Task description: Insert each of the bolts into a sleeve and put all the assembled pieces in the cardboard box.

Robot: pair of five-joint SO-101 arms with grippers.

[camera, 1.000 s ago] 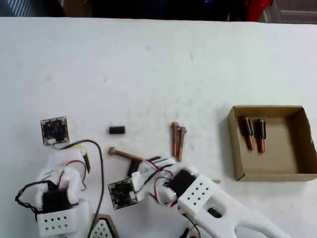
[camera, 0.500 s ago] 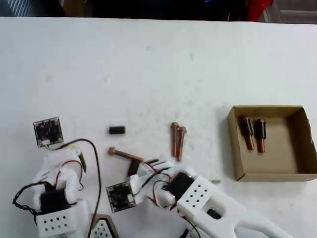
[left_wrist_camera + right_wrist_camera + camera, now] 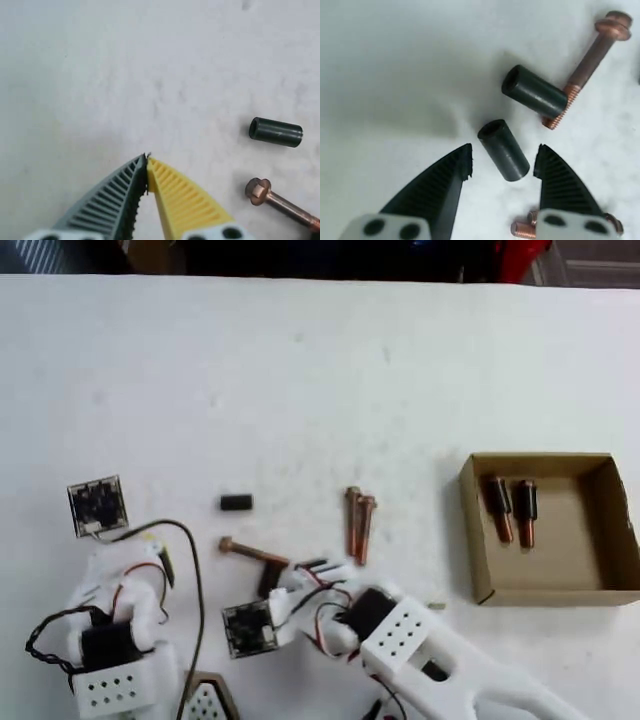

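Note:
My right gripper point(image 3: 504, 157) is open and straddles a black sleeve point(image 3: 506, 150) lying on the table. Just beyond it a second black sleeve point(image 3: 535, 92) touches the threaded tip of a copper bolt point(image 3: 592, 52). In the high view that bolt point(image 3: 248, 551) lies left of the right arm point(image 3: 400, 635). My left gripper point(image 3: 146, 161) is shut and holds nothing; a third sleeve point(image 3: 276, 132) and the bolt's head point(image 3: 257, 191) lie off to its side. Two more bolts point(image 3: 359, 523) lie side by side mid-table. The cardboard box point(image 3: 478, 540) holds two assembled pieces point(image 3: 511, 508).
The left arm point(image 3: 110, 650) sits at the near left corner with its cable looping over the table. The lone sleeve point(image 3: 236, 503) lies between the two arms. The white table stretches bare toward the far edge, with dark clutter beyond it.
The left arm's wrist has swung a little to the left. The right arm has shifted slightly toward the near edge. The parts and the box have not moved.

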